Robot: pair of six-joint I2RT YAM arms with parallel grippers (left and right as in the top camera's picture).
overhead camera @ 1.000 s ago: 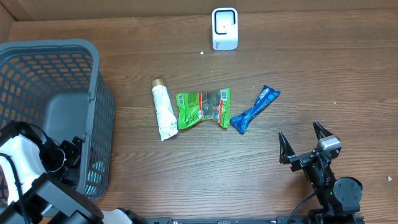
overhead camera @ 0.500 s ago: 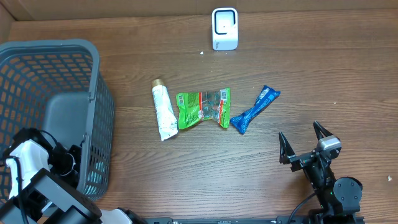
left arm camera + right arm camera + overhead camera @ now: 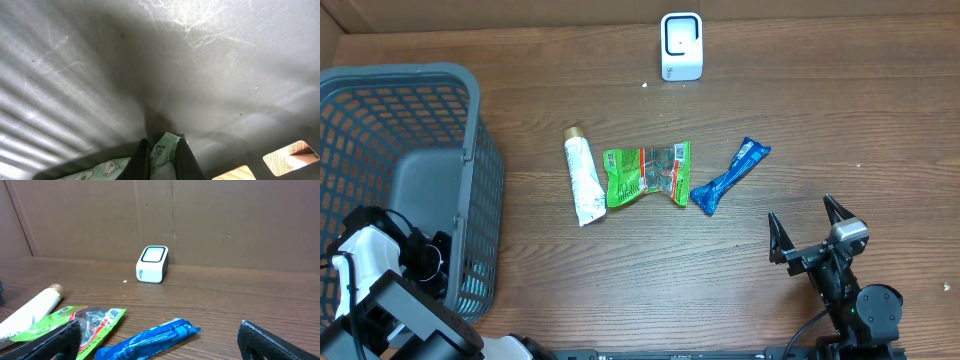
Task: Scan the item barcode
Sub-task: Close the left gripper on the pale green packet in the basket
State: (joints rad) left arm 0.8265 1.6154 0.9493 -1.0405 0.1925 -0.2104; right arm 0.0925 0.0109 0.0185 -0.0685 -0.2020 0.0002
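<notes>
Clamped with the left gripper (image 3: 163, 144) on the edge of a green-and-white packet (image 3: 163, 156), low inside the grey basket (image 3: 430, 80) at near left. Spread apart and empty with the right gripper (image 3: 803, 222), near right. Looks light, limp and slick, so best pinched by a sealed edge, keeping the barcode clear for the scanner (image 3: 681, 46) at far centre.

bare tabletop (image 3: 770, 105) lies between scanner (image 3: 681, 47) and blue packet (image 3: 730, 176); the grey basket (image 3: 488, 200) walls off the left.

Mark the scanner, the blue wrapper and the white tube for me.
white scanner (image 3: 681, 45), overhead view, top face.
blue wrapper (image 3: 730, 177), overhead view, middle of the pack.
white tube (image 3: 583, 180), overhead view, mid-body.
</notes>
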